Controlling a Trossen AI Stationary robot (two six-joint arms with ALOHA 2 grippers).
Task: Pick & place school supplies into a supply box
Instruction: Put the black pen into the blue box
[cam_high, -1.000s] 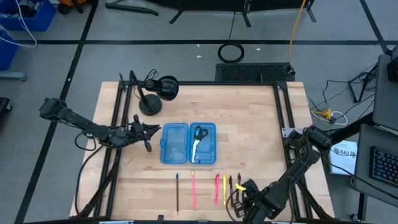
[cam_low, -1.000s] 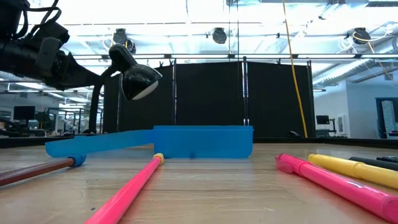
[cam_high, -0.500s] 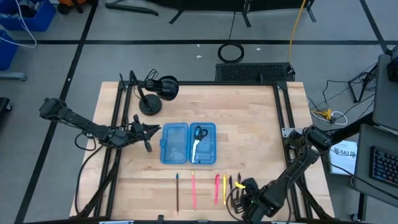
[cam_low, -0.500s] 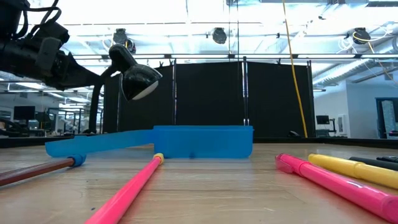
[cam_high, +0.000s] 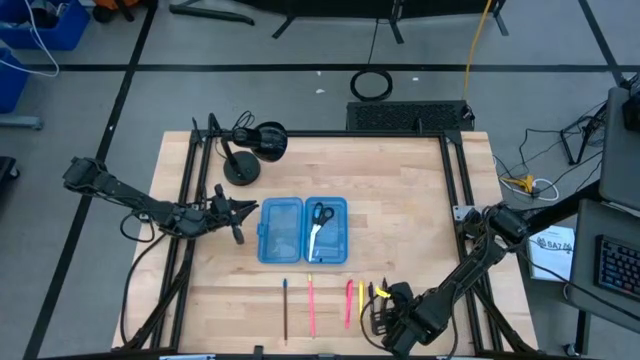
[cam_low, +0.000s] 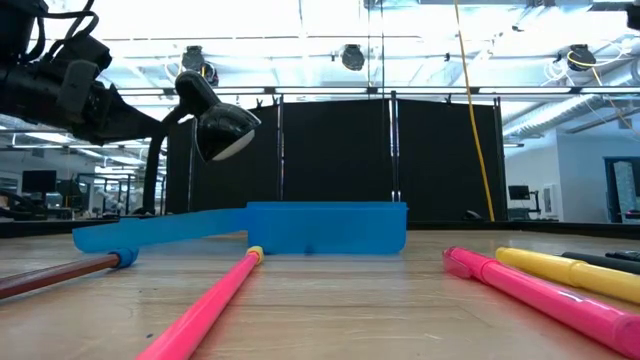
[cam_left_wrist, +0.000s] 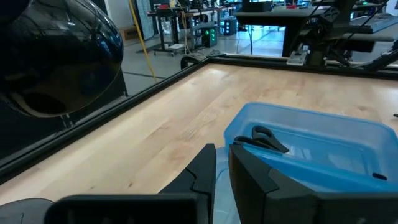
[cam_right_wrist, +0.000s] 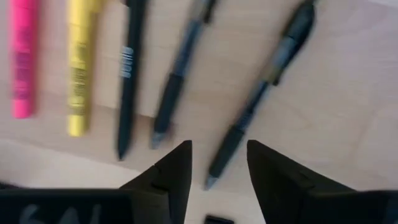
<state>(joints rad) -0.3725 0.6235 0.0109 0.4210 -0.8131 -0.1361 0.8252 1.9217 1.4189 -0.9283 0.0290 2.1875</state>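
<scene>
The blue supply box (cam_high: 303, 230) lies open on the table's middle, and the black-handled scissors (cam_high: 318, 222) lie in its right half. My left gripper (cam_high: 250, 210) is above the box's left edge, its fingers nearly together. A row of school supplies lies by the near edge: a brown pencil (cam_high: 285, 308), a pink pencil (cam_high: 311, 308), a pink marker (cam_right_wrist: 23, 56), a yellow marker (cam_right_wrist: 81, 68) and dark pens (cam_right_wrist: 261, 106). My right gripper (cam_right_wrist: 219, 162) hovers open over the dark pens, one pen's tip showing between its fingers. My left gripper holds nothing and is well above the supply box; pale blue plastic shows beyond its fingers. It comes in level from the table's left. The box lies flat on the table.
A black desk lamp (cam_high: 245, 155) stands at the far left of the table, behind my left gripper. A black frame rail (cam_high: 455, 180) runs along the table's sides. Bare wood lies right of the box and between the box and the row of pens.
My right gripper has come down a little and opened, over the dark pens at the near edge. The box and the supplies have stayed where they were.
</scene>
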